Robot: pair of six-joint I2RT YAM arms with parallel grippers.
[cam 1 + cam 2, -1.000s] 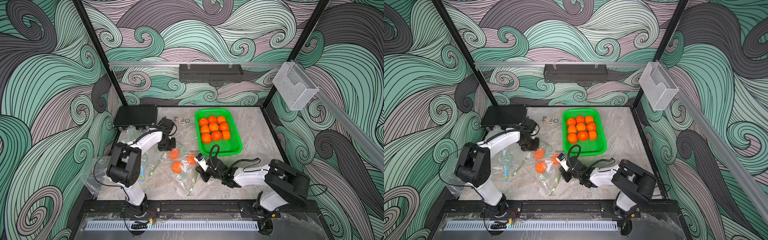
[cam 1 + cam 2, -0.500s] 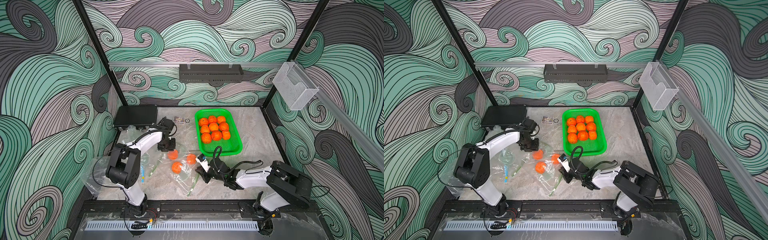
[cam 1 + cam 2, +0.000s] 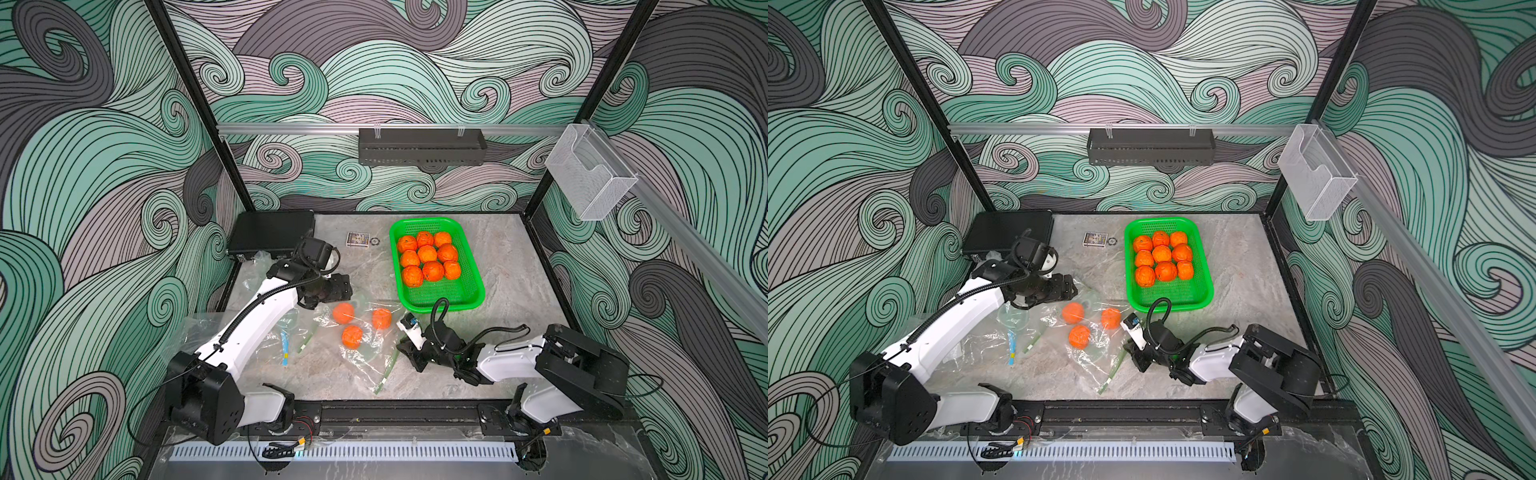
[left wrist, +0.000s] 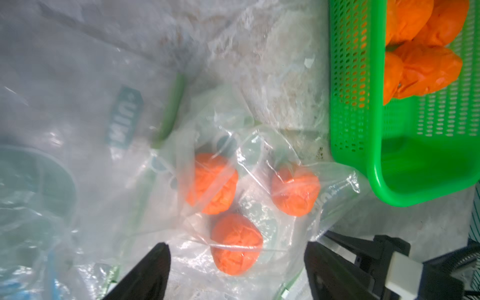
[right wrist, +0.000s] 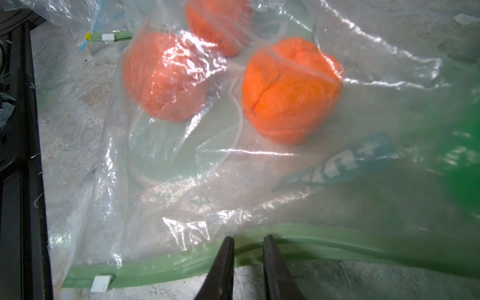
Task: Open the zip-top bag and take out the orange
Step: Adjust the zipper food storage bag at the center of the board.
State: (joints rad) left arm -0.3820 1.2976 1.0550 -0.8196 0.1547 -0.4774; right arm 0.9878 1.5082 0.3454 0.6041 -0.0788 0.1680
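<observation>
Three oranges (image 3: 352, 336) (image 3: 1079, 336) lie inside crumpled clear zip-top bag plastic (image 3: 365, 361) at the middle of the table in both top views. My left gripper (image 3: 347, 291) (image 4: 236, 246) hovers just behind them, open wide, with one bagged orange (image 4: 235, 244) below the gap and nothing held. My right gripper (image 3: 405, 353) (image 5: 248, 237) sits low at the bag's right edge. Its jaws stand a narrow gap apart, tips at the green zip strip (image 5: 311, 241). The white slider (image 5: 101, 283) sits at the strip's end. The nearest orange (image 5: 291, 91) lies beyond the strip.
A green basket (image 3: 453, 291) with several oranges stands just behind the right gripper. Empty clear bags (image 3: 266, 332) lie under the left arm. A black case (image 3: 270, 235) and a small box (image 3: 357, 240) sit at the back.
My left gripper's jaws have opened wide above the bags. The right gripper's jaws have parted slightly and it has shifted a little along the bag's edge.
</observation>
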